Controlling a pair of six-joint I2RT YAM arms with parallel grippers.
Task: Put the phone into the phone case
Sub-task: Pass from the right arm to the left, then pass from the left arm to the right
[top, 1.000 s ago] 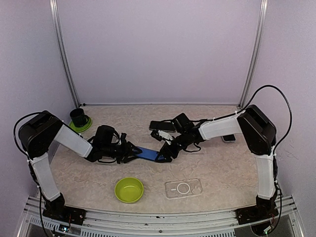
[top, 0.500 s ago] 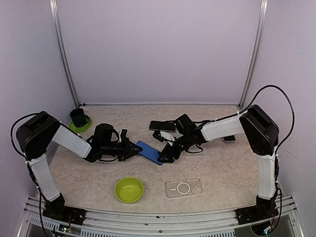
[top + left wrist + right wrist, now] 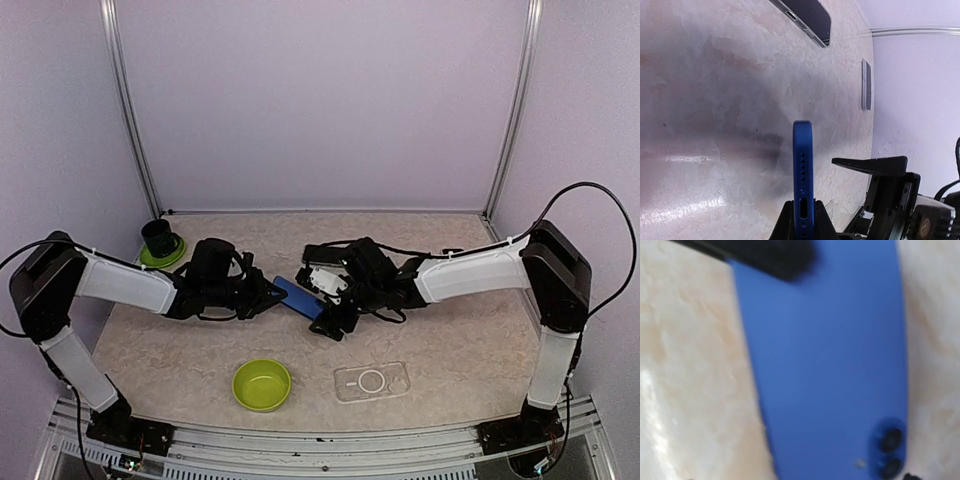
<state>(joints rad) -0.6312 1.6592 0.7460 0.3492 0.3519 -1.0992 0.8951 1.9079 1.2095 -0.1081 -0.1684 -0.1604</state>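
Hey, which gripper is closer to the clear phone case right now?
Right. The right gripper hovers just behind the clear phone case, slightly to its left; the left gripper sits farther left and back, clamped on the blue phone.

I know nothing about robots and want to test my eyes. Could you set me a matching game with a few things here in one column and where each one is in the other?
Things:
1. blue phone
2. clear phone case
3. yellow-green bowl
4. dark cup

Places:
A. standing on the green saucer, far left
B. pinched by the left fingers
C. lying flat at the front, right of centre
D. at the front, left of centre

Pairs: 1-B, 2-C, 3-D, 4-A
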